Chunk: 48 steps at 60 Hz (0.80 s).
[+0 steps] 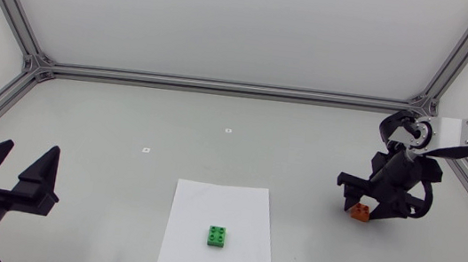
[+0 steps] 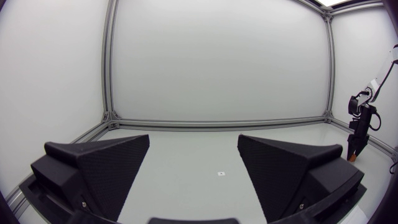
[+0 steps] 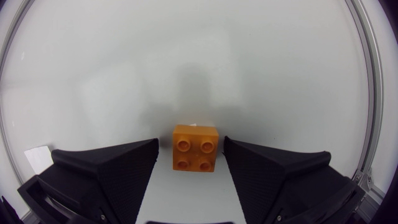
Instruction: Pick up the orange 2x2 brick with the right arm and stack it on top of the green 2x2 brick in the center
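Left matte black wedge-fingered gripper (image 1: pixel 21 178): parked, fingers apart, empty. Green 2x2 plastic brick (image 1: pixel 218 236): resting on white paper sheet (image 1: pixel 198 207), mid-table. Right gripper (image 1: pixel 382 203): fingers apart, straddling orange 2x2 brick (image 3: pixel 196 147), roughly centred; closing askew may twist it, spoiling stud alignment.

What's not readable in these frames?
Head view: orange brick partly hidden by the right gripper.
Left wrist view: that brick is a tiny speck, too far to judge.
Green brick: in neither wrist view.
Left gripper: base cut off by head view's edge.
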### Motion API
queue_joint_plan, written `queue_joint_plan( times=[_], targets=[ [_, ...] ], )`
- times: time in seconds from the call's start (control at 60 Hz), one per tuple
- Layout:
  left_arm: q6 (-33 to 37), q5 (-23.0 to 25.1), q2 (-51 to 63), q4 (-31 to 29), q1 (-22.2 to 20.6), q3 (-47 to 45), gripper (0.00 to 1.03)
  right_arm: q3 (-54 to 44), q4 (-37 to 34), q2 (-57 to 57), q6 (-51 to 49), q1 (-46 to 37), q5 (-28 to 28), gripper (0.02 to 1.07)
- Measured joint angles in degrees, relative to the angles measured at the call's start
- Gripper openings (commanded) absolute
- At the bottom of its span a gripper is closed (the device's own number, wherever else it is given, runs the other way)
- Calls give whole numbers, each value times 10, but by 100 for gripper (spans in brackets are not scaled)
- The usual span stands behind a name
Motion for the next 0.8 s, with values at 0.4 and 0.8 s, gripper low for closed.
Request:
queue_joint_plan(
  times=[0.4, 0.8],
  targets=[
    [0, 0, 0, 0, 0, 0, 99, 0, 0, -8, 0, 0, 4, 61],
    [0, 0, 0, 0, 0, 0, 99, -1, 1, -10, 0, 0, 4, 55]
  ],
)
